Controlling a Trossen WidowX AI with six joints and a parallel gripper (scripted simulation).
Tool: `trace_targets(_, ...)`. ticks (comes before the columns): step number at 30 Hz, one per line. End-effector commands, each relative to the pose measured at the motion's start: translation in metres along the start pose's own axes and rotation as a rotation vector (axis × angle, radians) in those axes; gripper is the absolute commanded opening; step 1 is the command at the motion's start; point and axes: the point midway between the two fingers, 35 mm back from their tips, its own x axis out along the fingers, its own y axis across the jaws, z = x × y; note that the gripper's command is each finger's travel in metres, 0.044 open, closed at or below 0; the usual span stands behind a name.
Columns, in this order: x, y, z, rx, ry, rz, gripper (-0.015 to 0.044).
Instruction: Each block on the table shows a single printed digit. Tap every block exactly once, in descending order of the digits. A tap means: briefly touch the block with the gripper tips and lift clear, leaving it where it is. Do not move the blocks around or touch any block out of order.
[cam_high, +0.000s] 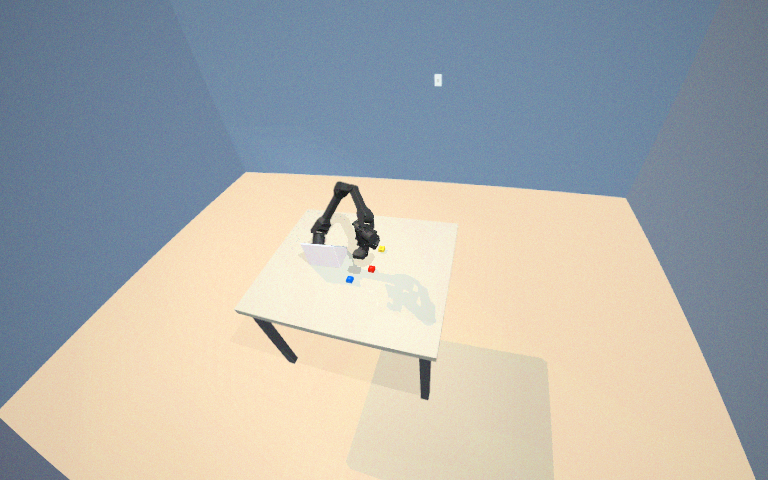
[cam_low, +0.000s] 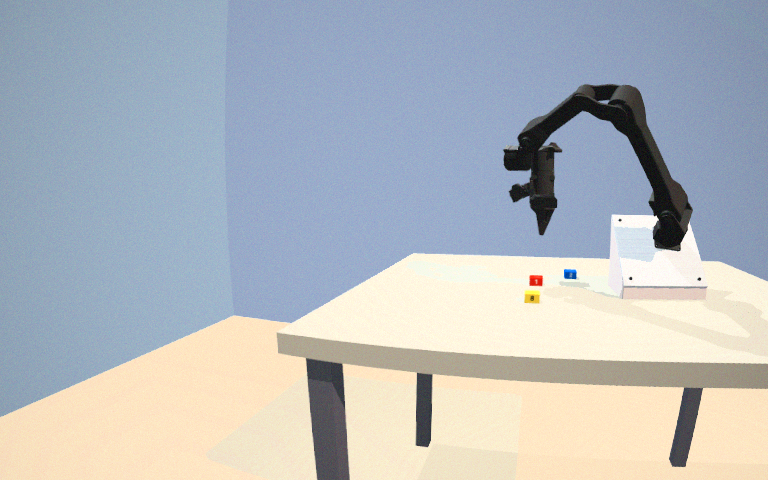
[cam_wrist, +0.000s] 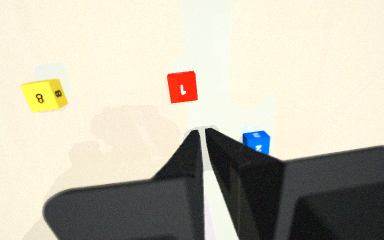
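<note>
A yellow block (cam_high: 381, 249) (cam_low: 531, 297) (cam_wrist: 44, 95) shows the digit 8 and lies at the left in the wrist view. A red block (cam_high: 371, 269) (cam_low: 535, 280) (cam_wrist: 182, 87) shows the digit 1 and lies ahead of the fingertips in the wrist view. A blue block (cam_high: 350, 279) (cam_low: 569, 274) (cam_wrist: 256, 143) shows the digit 2 and lies right of the fingertips in the wrist view, partly hidden by a finger. My gripper (cam_low: 542, 233) (cam_wrist: 201, 135) is shut and empty, pointing down. It hangs high above the table and touches no block.
The blocks stand on a pale table (cam_high: 322, 316) (cam_low: 351, 316). A white sloped box (cam_high: 324, 255) (cam_low: 617, 266) stands by the arm's base. Shadows of the arm fall across the table top.
</note>
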Motion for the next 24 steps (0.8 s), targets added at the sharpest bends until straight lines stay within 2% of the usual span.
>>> trace_targets(1, 0.048, 0.004, 0.000, 0.004, 0.012, 0.012, 0.0020)
trace_targets(4, 0.078, 0.006, -0.003, 0.004, 0.013, 0.016, 0.0020)
trace_targets(24, 0.103, 0.006, -0.003, 0.004, 0.013, 0.017, 0.0020)
